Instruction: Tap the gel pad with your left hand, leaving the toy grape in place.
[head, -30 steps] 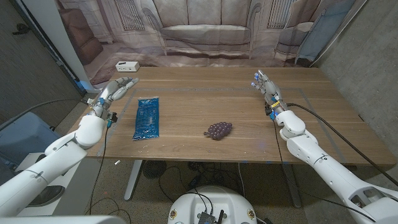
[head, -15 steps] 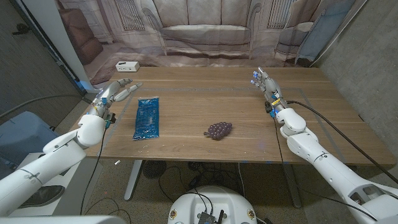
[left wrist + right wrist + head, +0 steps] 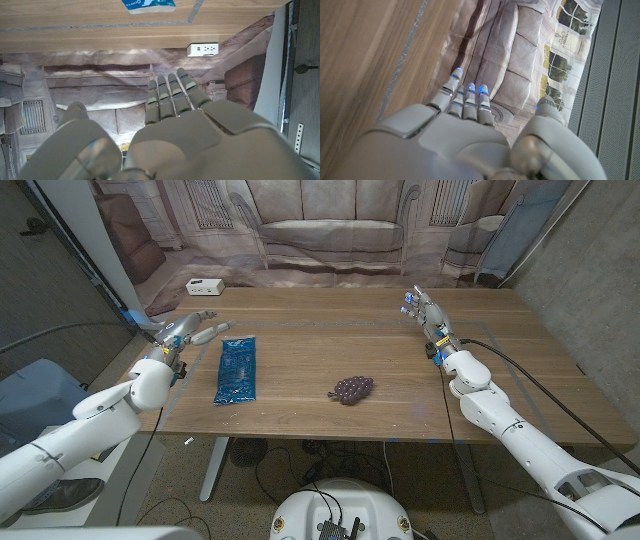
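Note:
A blue gel pad [image 3: 237, 368] lies lengthwise on the wooden table [image 3: 330, 340], left of the middle; one end of the gel pad [image 3: 148, 5] shows in the left wrist view. A purple toy grape bunch [image 3: 351, 388] sits near the table's front middle. My left hand [image 3: 188, 332] hovers at the table's left edge, just left of the pad's far end, fingers straight and apart, holding nothing. My right hand [image 3: 425, 315] stands at the right side, fingers extended, empty, far from the grape. Both hands [image 3: 170, 130] [image 3: 465, 135] show empty in their wrist views.
A white power strip [image 3: 203, 286] lies at the table's far left corner, also seen as a white box [image 3: 203, 49] in the left wrist view. A printed sofa backdrop [image 3: 330, 230] hangs behind the table. Cables trail from both arms off the table's sides.
My left hand has swung right toward the gel pad's far end, fingers pointing more across the table. The right hand, pad and grape stay put.

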{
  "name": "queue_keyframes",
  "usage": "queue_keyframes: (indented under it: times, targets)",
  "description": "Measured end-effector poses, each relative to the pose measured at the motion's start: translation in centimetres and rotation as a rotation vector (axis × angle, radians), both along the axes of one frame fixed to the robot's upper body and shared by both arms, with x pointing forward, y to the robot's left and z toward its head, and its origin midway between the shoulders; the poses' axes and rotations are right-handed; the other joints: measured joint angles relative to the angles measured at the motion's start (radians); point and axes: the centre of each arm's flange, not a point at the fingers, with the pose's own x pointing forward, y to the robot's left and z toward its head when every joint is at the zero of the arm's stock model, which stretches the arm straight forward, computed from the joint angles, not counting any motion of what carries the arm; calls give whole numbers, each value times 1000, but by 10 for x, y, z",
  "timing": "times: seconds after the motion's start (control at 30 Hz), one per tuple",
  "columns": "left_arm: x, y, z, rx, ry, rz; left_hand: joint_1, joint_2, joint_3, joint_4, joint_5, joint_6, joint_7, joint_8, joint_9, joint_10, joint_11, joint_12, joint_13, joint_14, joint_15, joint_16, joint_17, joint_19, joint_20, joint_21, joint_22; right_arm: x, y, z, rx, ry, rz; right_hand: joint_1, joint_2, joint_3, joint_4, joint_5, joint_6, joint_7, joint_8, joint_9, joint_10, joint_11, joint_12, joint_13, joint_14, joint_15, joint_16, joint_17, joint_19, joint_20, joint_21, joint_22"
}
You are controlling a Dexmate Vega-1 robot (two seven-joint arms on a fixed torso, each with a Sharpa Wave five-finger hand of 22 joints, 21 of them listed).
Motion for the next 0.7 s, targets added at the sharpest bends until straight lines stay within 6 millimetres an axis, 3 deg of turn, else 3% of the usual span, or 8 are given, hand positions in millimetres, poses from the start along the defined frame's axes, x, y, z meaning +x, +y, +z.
queue_keyframes:
  times: [0.7]
  targets:
    - [6,4,2,32,99,4,0,0,0,0,0,-9,-2,-4,0,-5,5,-8,2,-16,5,-4,0,-9,2,-8,0,-1,1,1,11,-11,3,-2,6,0,0,0,-9,-9,-12,0,-11,-11,-15,0,7,-7,-5,0,18,-18,0,0]
